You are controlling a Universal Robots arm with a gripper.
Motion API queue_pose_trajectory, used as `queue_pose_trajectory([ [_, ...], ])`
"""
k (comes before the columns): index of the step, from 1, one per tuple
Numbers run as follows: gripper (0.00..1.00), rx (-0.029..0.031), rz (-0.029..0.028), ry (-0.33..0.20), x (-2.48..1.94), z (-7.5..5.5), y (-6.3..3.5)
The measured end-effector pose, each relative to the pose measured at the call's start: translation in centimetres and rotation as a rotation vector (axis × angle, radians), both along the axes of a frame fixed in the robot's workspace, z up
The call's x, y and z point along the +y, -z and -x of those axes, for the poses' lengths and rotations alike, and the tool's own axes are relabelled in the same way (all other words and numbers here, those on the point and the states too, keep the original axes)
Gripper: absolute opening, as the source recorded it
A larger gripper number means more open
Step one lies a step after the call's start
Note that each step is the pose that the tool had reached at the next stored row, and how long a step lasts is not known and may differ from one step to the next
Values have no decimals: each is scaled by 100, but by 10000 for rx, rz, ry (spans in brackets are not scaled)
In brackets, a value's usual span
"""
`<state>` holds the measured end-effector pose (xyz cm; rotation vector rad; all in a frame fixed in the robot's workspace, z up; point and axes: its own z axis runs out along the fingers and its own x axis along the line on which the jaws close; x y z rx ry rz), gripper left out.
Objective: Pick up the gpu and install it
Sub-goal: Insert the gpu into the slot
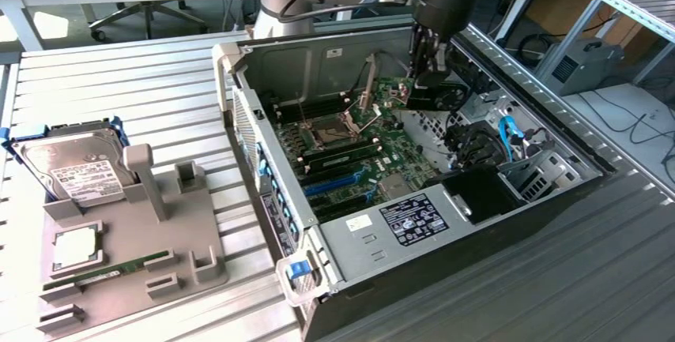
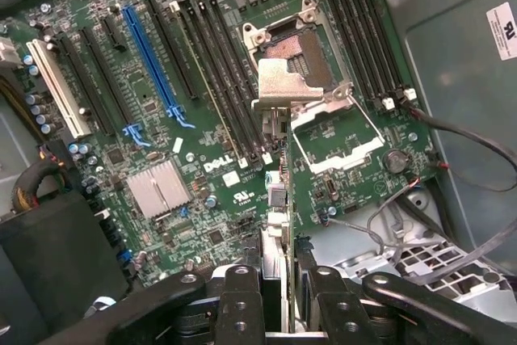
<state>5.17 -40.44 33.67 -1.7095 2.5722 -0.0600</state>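
Wrist view, nearest first: the gripper (image 2: 281, 292) has its two black fingers (image 2: 241, 300) pinched narrowly on the gpu (image 2: 279, 224), a thin card seen edge-on between them. Beyond it lies the green motherboard (image 2: 161, 143), with the open processor socket (image 2: 303, 62) just past the card's end and a blue slot (image 2: 149, 58) off to one side. In the exterior view, the gripper holds the card inside the open computer case (image 1: 248, 113), over the board's far end.
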Motion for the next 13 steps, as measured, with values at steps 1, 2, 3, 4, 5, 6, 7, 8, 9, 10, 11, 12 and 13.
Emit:
queue_pose_trajectory([
  [1, 27, 1, 1, -43, 0, 0, 0],
  [2, 27, 1, 2, -81, 0, 0, 0],
  [3, 27, 0, 3, -125, 0, 0, 0],
  [4, 27, 0, 3, -176, 0, 0, 0],
  [5, 27, 0, 2, -418, 0, 0, 0],
  [6, 27, 0, 2, -796, 0, 0, 0],
  [7, 27, 0, 3, -971, 0, 0, 0],
  [8, 27, 0, 3, -1359, 0, 0, 0],
  [9, 27, 0, 3, -1910, 0, 0, 1],
  [10, 27, 0, 2, -2316, 0, 0, 1],
  [11, 27, 0, 3, -2590, 0, 0, 1],
  [12, 27, 0, 2, -2693, 0, 0, 1],
  [13, 27, 0, 3, -2775, 0, 0, 1],
])
